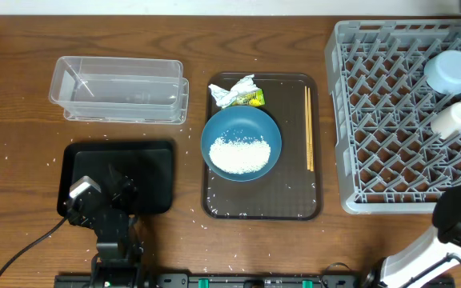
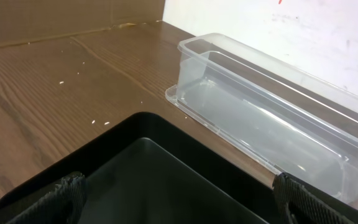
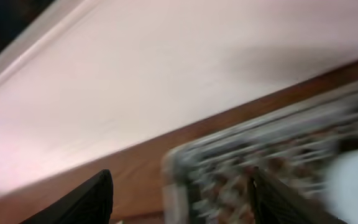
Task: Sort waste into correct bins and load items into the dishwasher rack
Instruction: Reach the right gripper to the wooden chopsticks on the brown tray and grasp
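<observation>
Left claw (image 2: 182, 193) spread open, empty, low over black tray (image 1: 154, 160). Right claw (image 3: 182, 193) blurred, fingers apart, near dishwasher rack (image 1: 374, 120) corner. Rice (image 1: 241, 154) sits in dark blue bowl (image 1: 214, 132) on brown serving tray (image 1: 294, 200); chopsticks (image 1: 309, 128) lie beside the bowl, snack wrapper (image 1: 238, 94) behind it, print unreadable. Clear tub (image 1: 118, 88) far left. Light blue bowl (image 1: 450, 70) and white cup (image 1: 450, 120) in rack.

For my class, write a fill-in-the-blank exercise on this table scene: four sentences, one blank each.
1. The loose white rice grains lie inside the large dark blue ____.
2. The thin wooden chopsticks lie on the dark brown serving tray, on the robot's ____ side of that bowl.
3. The small light blue bowl sits in the large grey plastic dishwasher ____.
4. The left hand hangs open above the flat ____ rectangular tray.
Missing words: bowl; right; rack; black.
</observation>
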Available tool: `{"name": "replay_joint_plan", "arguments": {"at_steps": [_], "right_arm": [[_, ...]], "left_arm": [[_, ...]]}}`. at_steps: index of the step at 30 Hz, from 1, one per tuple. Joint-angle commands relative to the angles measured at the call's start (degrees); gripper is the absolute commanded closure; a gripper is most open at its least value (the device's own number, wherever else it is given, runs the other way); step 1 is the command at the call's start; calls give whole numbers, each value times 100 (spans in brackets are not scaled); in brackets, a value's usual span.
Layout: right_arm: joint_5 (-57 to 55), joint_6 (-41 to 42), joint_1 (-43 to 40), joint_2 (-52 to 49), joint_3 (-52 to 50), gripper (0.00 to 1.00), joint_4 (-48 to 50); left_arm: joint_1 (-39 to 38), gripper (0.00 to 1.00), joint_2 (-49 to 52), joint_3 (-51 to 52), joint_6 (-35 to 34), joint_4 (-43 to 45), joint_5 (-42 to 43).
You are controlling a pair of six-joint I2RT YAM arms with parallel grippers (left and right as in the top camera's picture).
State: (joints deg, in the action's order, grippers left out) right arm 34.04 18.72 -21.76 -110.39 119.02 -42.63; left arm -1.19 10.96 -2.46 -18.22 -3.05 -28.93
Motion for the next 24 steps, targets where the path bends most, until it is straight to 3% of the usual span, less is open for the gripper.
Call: {"name": "replay_joint_plan", "arguments": {"at_steps": [1,9,13,16,21,24], "right_arm": [[166,-258,791,-236,-63,33,-581],[-3091,-232,2710,-599,-66,40,-2184],[-4282,59,3436,-918,-66,36,-2573],[-4448,98,3733,-1241,-66,42,-2761],[-4360,96,3908,-1742,-66,69,-3053],[-4044,92,3932,-2013,-66,75,-3198]], "left_arm": [[20,2,4,111,13,-164,-90],[20,2,4,111,13,-164,-90],[20,2,4,111,13,-164,-92],[20,2,4,111,13,-164,-92],[20,2,4,111,13,-164,-92],[20,2,4,111,13,-164,-92]]}}
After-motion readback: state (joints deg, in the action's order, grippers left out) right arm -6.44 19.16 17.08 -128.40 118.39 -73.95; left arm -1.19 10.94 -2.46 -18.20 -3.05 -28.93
